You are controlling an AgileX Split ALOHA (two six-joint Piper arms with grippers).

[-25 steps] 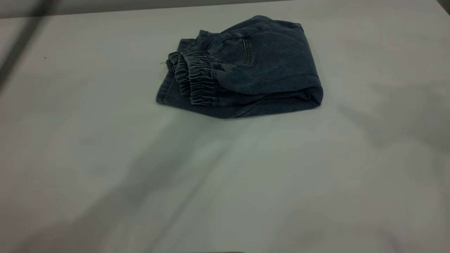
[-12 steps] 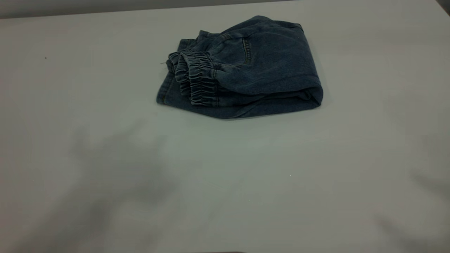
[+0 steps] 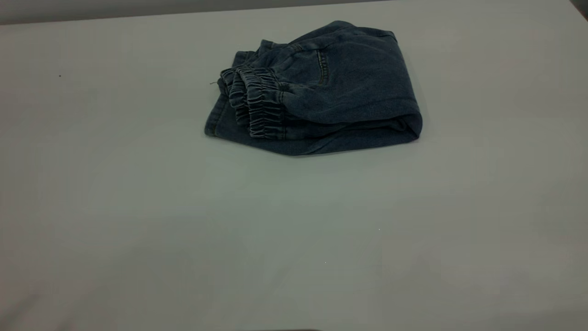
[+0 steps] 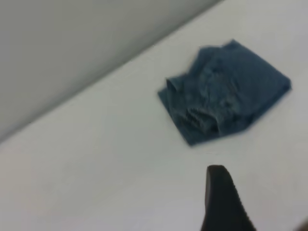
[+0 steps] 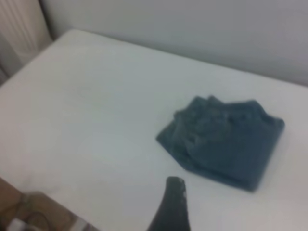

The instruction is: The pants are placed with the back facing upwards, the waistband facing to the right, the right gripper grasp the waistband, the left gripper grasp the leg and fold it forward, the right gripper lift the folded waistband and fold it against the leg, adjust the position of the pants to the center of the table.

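- The left gripper [image 4: 222, 202] shows only as one dark fingertip at the edge of its own wrist view, raised above bare tabletop and well apart from the cloth; whether its jaws are released or clenched, I cannot tell.
- The right gripper [image 5: 172, 207] is the same case: a single dark fingertip in its wrist view, high and well clear, jaws unreadable. Neither arm appears in the exterior view.
- Nothing is held by either side, as far as these views show.
- The pants [image 3: 317, 87] lie folded into a compact bundle on the tabletop [image 3: 294, 220], toward its far side and slightly right of the middle in the exterior view.
- The waistband [image 3: 257, 103] now sits at the bundle's left end, its gathered ruffles stacked in layers over the denim beneath; a back pocket seam faces up.
- The printed leg is not visible; it seems tucked inside the fold.
- Judged from this, both folds look done and only the centring is open.
- Risk: the bundle sits far from the near edge, so a drag toward the middle could peel the top layer back.
- Risk: the springy elastic may let the stacked ruffles slide and loosen the fold.
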